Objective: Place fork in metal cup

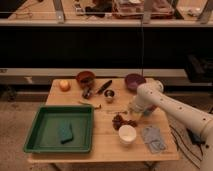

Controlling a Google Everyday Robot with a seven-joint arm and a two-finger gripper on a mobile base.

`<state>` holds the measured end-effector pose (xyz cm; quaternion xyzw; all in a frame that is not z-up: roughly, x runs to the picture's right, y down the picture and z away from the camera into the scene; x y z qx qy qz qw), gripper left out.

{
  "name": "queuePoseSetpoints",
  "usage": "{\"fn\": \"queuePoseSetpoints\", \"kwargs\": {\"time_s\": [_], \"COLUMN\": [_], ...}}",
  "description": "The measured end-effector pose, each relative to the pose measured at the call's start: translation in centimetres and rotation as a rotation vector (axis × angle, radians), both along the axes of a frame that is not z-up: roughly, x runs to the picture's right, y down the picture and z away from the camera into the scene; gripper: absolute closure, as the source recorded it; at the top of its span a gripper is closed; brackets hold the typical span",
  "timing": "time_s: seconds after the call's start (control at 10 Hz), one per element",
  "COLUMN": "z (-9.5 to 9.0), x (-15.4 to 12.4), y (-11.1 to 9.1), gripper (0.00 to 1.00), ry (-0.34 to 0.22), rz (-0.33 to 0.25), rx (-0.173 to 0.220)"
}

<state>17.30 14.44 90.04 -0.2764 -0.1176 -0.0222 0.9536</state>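
Note:
The fork (116, 112) is a thin silver sliver lying flat near the middle of the wooden table (105, 145). Behind it stands the metal cup (109, 94), small and shiny with a dark inside. My white arm reaches in from the right. Its gripper (133, 110) hangs low over the table just right of the fork's end, open, with nothing seen in it. The cup is a short way to the gripper's back left.
A green tray (37, 142) holding a sponge (66, 133) fills the left front. An orange (64, 85), brown bowl (85, 77), black-handled knife (104, 86) and purple bowl (134, 81) line the back. Dark grapes (120, 121), a white bowl (127, 134) and a blue-grey packet (153, 139) lie in front.

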Motion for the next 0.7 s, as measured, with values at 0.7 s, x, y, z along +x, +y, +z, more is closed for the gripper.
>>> {"fn": "queuePoseSetpoints", "kwargs": {"time_s": [0.7], "z": [0.17], "x": [0.01], "y": [0.04], "gripper": [0.37], "ry": [0.001], "rz": [-0.013], "rx": [-0.012]}}
